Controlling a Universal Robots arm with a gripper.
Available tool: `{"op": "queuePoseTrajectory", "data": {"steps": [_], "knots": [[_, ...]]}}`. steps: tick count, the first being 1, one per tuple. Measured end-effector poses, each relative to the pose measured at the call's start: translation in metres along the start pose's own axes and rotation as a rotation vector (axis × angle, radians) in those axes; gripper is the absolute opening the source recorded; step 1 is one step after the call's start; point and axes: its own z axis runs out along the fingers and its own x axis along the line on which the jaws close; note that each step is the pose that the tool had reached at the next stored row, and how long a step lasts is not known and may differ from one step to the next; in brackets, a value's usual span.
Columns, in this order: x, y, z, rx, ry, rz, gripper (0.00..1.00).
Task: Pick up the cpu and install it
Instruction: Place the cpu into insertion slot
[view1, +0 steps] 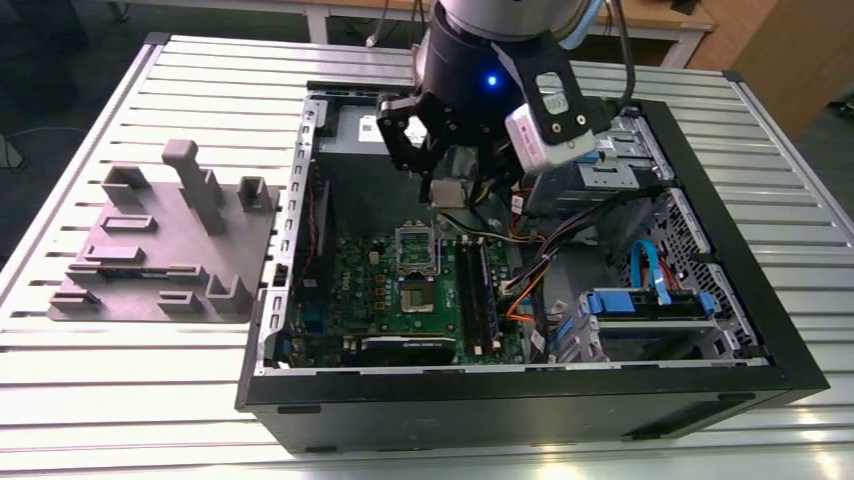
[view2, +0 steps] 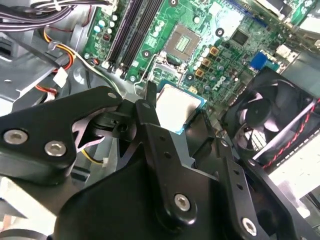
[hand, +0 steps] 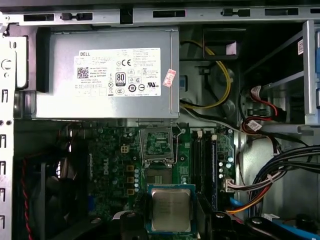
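Note:
My gripper (view1: 451, 196) hangs over the open computer case (view1: 747, 330), shut on the cpu (view1: 450, 190). In both wrist views the cpu (hand: 171, 209) (view2: 176, 106) is a small square chip with a silvery top, lying level between the black fingers (view2: 150, 125). On the green motherboard (view1: 360, 290) the silver-framed socket (hand: 158, 144) (view2: 186, 42) stands open with its dark centre showing. In the exterior view the socket (view1: 416, 252) lies below the gripper and slightly nearer the camera. The cpu is held clear above the board and touches nothing else.
A grey power supply box (hand: 105, 75) with a white label fills the back of the case. A black fan (view2: 272, 120) sits beside the socket, memory slots (hand: 202, 160) on its other side. Cable bundles (view1: 587, 225) run along the exterior view's right. The grey moulded plate (view1: 160, 250) stands outside the case on the slatted table.

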Motion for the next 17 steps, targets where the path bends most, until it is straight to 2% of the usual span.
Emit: {"op": "queuePoseTrajectory", "data": {"steps": [8, 17], "knots": [[0.0006, -0.001, 0.0145, 0.0001, 0.0001, -0.001, 0.47], [0.0037, -0.0023, 0.0311, 0.0018, 0.0018, -0.039, 0.47]]}}
